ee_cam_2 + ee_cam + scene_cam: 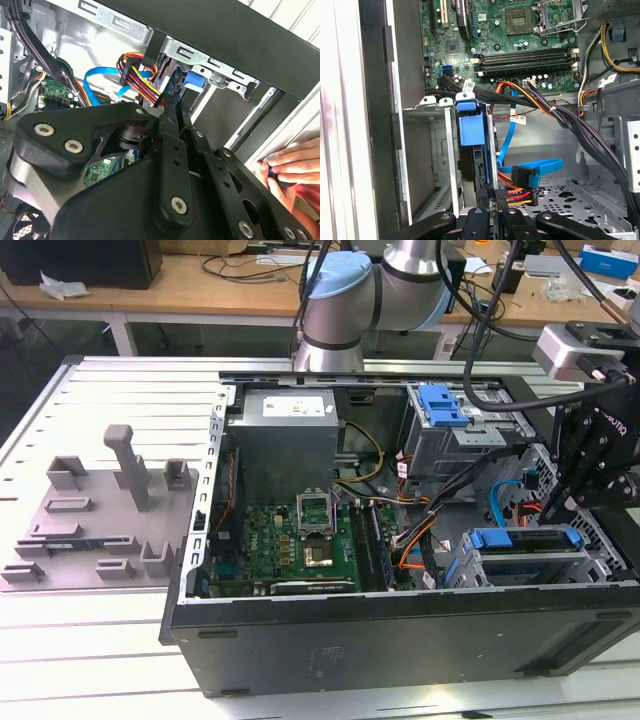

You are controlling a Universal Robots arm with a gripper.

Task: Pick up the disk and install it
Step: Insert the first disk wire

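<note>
Plugging the power cable into the disk looked like the step in hand. Doing it well meant keeping the gripper (492,214) square to the socket and pressing straight in w/ no twist, clear of the cables beside it. The fingers (477,222) sat narrow, apparently pinched on the power plug. The disk stood on edge in the bay straight ahead of them, its blue frame at the far end.

Between the fingertips was 1 power plug (517,192) w/ red, yellow & orange wires, and 1 flat blue cable (540,167) looped past it. Farther ahead was the green board (520,40). Off to 1 side of the gripper, a person's hand (292,167) was close to the case (225,35), so I'd judge it worth minding.
</note>
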